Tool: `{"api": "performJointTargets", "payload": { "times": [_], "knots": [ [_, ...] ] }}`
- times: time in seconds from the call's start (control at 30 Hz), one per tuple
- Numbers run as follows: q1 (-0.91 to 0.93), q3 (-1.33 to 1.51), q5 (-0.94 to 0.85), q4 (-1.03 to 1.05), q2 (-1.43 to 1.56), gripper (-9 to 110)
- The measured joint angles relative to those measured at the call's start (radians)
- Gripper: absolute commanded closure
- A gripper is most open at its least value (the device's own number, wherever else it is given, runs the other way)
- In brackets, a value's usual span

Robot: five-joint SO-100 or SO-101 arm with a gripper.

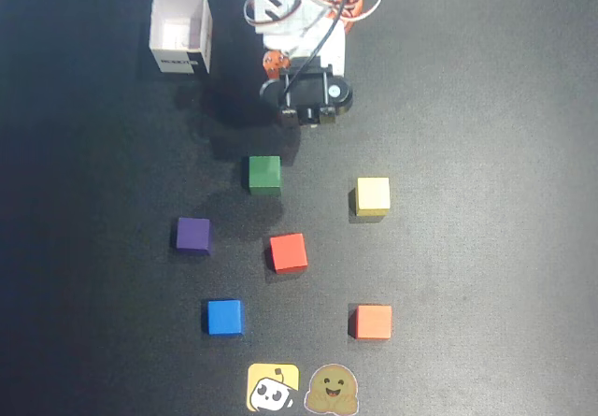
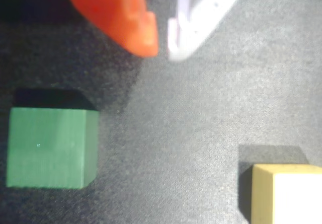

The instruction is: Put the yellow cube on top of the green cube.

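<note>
On the black mat [image 1: 486,107] nothing is stacked yet: the yellow cube [image 1: 373,195] sits untouched, well right of the green cube [image 1: 264,174], so I judge everything remains. My gripper [image 2: 162,47], empty and nearly pressed together, hovers above. Only the overhead view shows the red cube [image 1: 288,252].

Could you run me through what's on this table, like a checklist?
Surface: black mat, no spills seen.
Job's things: yellow cube and green cube, apart, both on the mat.
Clutter: purple, red, blue and orange cubes; white box; two stickers.
Grippers: gripper nearly closed, empty, above the mat.
Cables: wires looped at the arm's base.
Surroundings: nothing seen.
</note>
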Motion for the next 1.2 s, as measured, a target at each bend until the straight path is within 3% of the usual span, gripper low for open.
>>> {"api": "performJointTargets", "payload": {
  "times": [0.47,0.8,1.2],
  "knots": [
    [0.0,0.0,0.0,0.0,0.0,101],
    [0.0,0.0,0.0,-0.002,0.0,91],
    [-0.19,-0.005,0.147,-0.026,0.005,83]
  ]
}}
